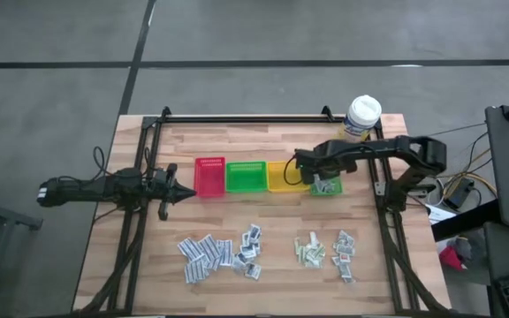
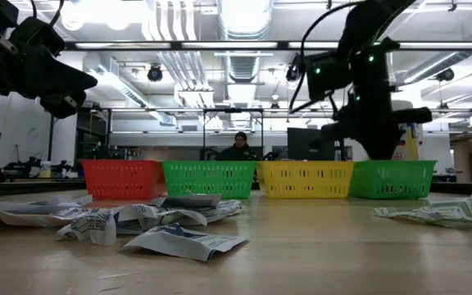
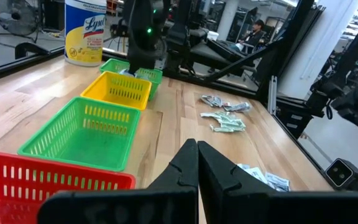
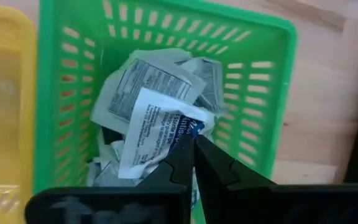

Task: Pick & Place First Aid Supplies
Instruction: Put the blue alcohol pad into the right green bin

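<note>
Right pincer (image 4: 193,152) is closed over the far green bin (image 4: 272,93), tips against a white-blue sachet (image 4: 157,134); left pincer (image 3: 197,163) closed, empty.

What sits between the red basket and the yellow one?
A green bin stands between the red bin and the yellow bin, all in one row. The high view shows this best; the low view shows the same order.

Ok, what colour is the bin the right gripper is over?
Green bin, holding sachets; clearest in the right wrist view.
</note>
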You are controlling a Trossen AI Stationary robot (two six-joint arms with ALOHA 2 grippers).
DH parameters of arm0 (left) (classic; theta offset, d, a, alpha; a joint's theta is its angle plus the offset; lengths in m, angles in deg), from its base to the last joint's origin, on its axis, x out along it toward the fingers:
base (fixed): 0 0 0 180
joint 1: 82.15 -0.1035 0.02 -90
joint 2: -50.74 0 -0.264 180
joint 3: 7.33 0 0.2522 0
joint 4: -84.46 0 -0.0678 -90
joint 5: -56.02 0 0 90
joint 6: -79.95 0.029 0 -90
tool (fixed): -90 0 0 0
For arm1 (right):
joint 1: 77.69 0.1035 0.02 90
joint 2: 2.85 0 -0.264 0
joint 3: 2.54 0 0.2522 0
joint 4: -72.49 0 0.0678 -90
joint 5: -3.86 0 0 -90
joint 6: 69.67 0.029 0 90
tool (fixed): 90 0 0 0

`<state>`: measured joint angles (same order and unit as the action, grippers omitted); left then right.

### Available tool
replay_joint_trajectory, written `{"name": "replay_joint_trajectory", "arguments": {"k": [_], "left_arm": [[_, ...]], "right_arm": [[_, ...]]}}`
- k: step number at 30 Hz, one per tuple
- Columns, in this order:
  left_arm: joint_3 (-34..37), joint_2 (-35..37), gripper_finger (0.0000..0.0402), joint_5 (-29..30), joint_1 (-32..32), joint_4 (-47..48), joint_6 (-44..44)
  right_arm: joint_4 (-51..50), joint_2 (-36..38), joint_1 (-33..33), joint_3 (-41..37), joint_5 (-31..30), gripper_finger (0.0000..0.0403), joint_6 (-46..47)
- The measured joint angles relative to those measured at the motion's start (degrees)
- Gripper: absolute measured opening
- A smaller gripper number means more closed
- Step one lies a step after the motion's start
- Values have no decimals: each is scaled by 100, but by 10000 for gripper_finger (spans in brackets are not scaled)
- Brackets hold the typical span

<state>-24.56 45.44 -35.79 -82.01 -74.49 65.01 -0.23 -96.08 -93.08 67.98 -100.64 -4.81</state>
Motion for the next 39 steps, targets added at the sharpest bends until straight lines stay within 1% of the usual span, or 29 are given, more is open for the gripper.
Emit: {"name": "replay_joint_trajectory", "arguments": {"k": [4,8,17,20,25,30,34,39], "left_arm": [[0,0,0,0,-2,2,0],[0,0,0,0,-1,1,0],[0,0,0,0,-2,0,0],[0,0,0,-2,0,2,0],[0,0,0,-2,-2,2,0],[0,0,0,-2,-1,2,0],[0,0,0,-2,-2,0,-2],[0,0,0,-2,-2,2,0]], "right_arm": [[-15,-314,-7,89,-12,8,-469],[-22,-486,-4,200,-17,9,-567],[-18,-467,-3,344,-41,11,-1009],[-12,-476,-2,364,-41,26,-1135],[-40,-476,0,361,-43,69,-1177],[-386,-475,2,517,-17,103,-1293],[-869,-474,66,806,-12,111,-1222],[-1355,-472,288,1280,-1,105,-1021]]}}
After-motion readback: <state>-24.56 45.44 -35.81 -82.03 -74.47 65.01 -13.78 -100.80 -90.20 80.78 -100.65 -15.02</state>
